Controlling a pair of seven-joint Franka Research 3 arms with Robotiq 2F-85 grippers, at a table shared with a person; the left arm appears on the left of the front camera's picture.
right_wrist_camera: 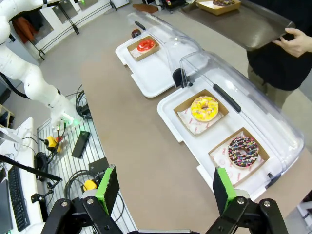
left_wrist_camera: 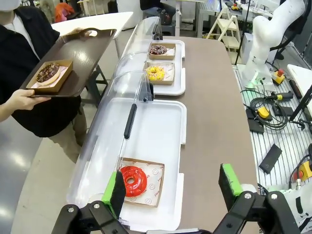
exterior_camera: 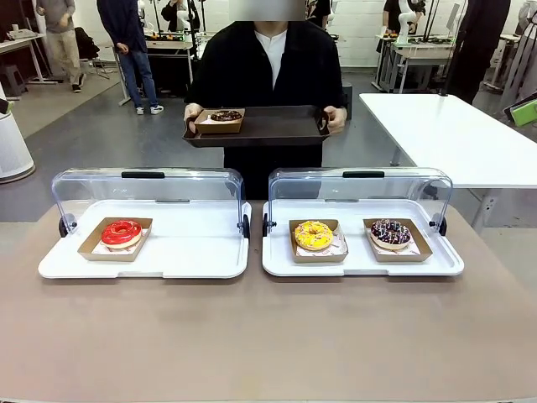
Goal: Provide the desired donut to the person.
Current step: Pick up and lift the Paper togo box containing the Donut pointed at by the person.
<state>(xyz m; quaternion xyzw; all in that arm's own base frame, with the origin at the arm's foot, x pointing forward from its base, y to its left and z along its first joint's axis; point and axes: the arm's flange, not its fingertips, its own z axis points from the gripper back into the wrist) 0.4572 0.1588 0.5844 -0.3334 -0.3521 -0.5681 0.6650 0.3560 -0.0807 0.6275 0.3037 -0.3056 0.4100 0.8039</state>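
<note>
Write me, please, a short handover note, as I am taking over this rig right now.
Left gripper: open, empty.
Right gripper: open, empty.
Red donut in the left display case; yellow donut and sprinkled donut in the right display case; both open.
The person holds a dark tray carrying one chocolate donut.
Left: hand over the wanted donut; which one, I cannot tell.

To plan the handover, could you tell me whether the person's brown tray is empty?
No, a chocolate donut in a cardboard holder sits on the brown tray the person holds.
</note>
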